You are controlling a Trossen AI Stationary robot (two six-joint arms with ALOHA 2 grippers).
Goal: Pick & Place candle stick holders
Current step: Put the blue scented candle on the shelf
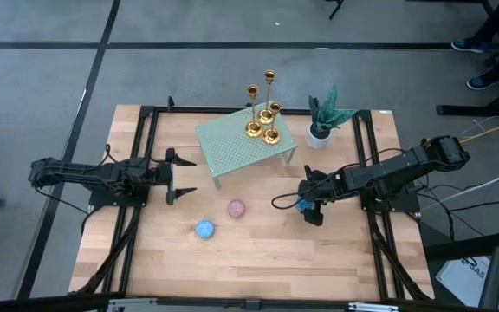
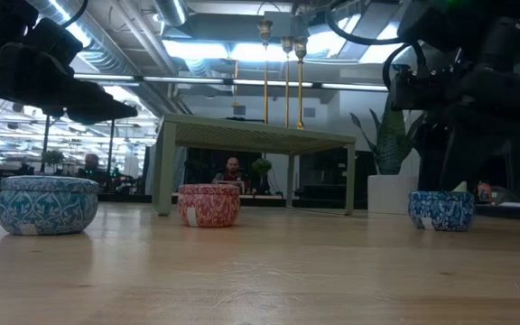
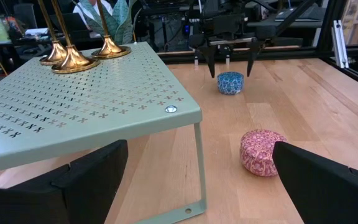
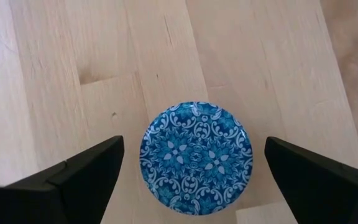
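While all three gold candle stick holders [image 1: 265, 111] stand clustered upright on the far right corner of the green perforated riser [image 1: 232, 147], neither arm touches them. Their round bases sit close together, perhaps touching, though the overhead picture is too coarse to say.

Reaching in from the right edge, the right arm bends down over the tabletop [image 1: 267, 251], and the right tool [image 1: 309, 208] points straight down above a dark blue patterned tin [image 4: 196, 157], its fingers spread wide on either side with nothing held.

Stretched level from the left edge, the left arm holds the left tool [image 1: 183, 176] just beside the riser's near left end, fingers wide apart and empty.

Three round tins rest on the wood: the dark blue one, a pink one [image 1: 236, 208] and a light blue one [image 1: 204, 229], the last two near each other between the arms. One potted plant [image 1: 323, 119] stands right of the riser.
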